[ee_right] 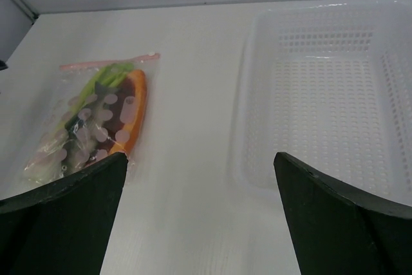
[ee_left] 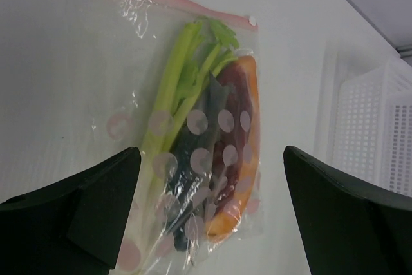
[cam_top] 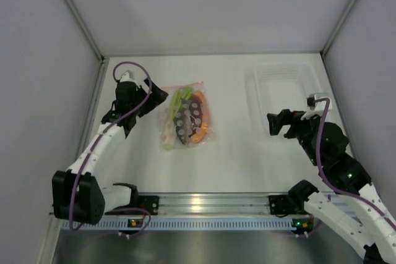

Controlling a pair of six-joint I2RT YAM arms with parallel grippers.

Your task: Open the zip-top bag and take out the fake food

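- Left gripper (ee_left: pixel 209 159): fingers spread wide, empty, near the zip-top bag (cam_top: pixel 185 115).
- Right gripper (ee_right: pixel 199 156): equally wide, empty, beside the perforated tray (cam_top: pixel 281 71).
- Bag lies flat, long axis near-to-far, pink zip strip (cam_top: pixel 189 85) at the far end, fake food (cam_top: pixel 190 114) inside.

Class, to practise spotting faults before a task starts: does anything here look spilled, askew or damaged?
Nothing stands out. The zip-top bag lies flat, its strip looks shut, and the fake food is all inside. The tray sits level, apart from it, with nothing spilled.
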